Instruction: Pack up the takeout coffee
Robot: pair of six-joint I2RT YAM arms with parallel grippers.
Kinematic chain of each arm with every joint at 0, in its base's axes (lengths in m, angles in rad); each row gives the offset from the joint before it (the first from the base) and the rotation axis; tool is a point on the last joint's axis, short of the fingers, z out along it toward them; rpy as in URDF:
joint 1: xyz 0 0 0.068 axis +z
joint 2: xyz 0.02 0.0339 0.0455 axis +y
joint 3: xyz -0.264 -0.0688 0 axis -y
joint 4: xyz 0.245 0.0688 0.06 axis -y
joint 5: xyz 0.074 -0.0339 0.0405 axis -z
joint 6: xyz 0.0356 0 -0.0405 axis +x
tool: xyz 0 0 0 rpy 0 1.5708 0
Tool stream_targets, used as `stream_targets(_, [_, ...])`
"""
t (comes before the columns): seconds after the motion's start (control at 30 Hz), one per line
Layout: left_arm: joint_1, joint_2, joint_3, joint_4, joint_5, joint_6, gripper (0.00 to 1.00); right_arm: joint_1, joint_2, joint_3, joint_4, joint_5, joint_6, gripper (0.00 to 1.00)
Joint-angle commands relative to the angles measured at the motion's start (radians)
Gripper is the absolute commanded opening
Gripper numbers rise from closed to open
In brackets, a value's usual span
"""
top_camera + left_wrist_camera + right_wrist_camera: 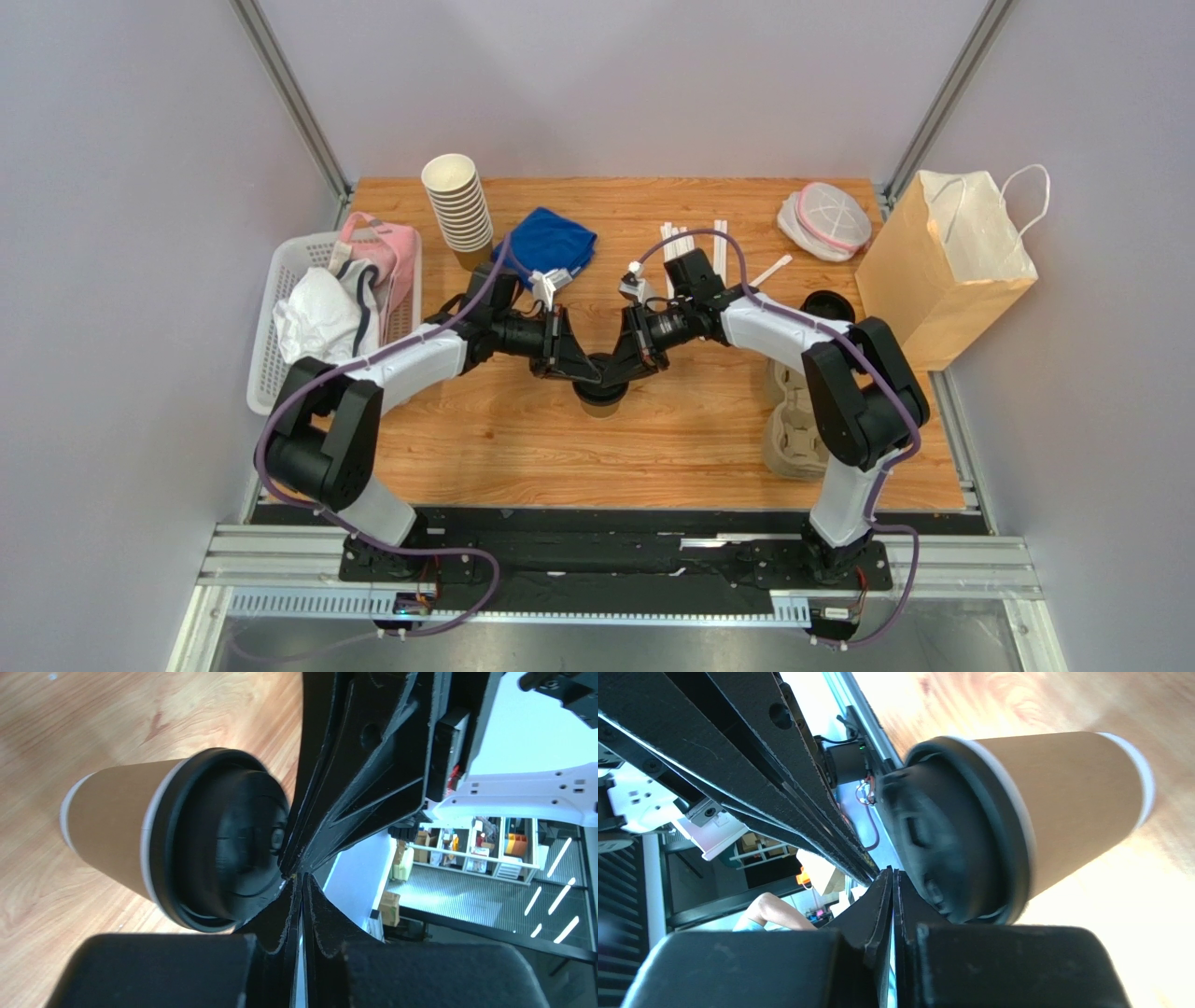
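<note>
The takeout coffee (601,403), a brown paper cup with a black lid, stands upright at the middle of the table. My left gripper (585,373) and right gripper (626,367) meet tip to tip just above its lid. In the left wrist view the cup (119,840) sits left of my shut left gripper (300,882), whose tips are at the lid's edge. In the right wrist view the cup (1060,805) sits right of my shut right gripper (892,878), also at the lid's edge. Neither gripper holds anything between its fingers.
A brown paper bag (947,266) stands at the right edge. A cardboard cup carrier (795,427) lies under the right arm. A stack of lidless cups (457,207), a blue cloth (550,241), stirrers (718,249) and a white mesh pouch with pink trim are at the back. A white basket (278,280) is at the left.
</note>
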Motion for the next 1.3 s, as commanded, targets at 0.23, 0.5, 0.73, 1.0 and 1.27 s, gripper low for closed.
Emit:
stream_targets(0.23, [0.044, 0.155, -0.015, -0.012, 0.017, 0.087, 0.04, -0.006, 0.079, 0.009, 0.032, -0.030, 0.041, 0.00])
stream_targets(0.5, [0.057, 0.202, -0.027, -0.005, 0.007, 0.112, 0.02, -0.027, 0.135, -0.014, 0.034, -0.021, 0.030, 0.00])
stream_targets(0.73, [0.057, 0.221, -0.027, -0.008, -0.009, 0.116, 0.02, -0.049, 0.182, -0.023, 0.011, 0.004, 0.003, 0.00])
stream_targets(1.0, [0.057, 0.236, -0.027, -0.032, -0.056, 0.132, 0.01, -0.052, 0.222, -0.032, -0.034, 0.059, -0.067, 0.00])
stream_targets(1.27, [0.058, 0.253, -0.022, -0.052, -0.101, 0.150, 0.01, -0.052, 0.250, -0.031, -0.060, 0.116, -0.116, 0.00])
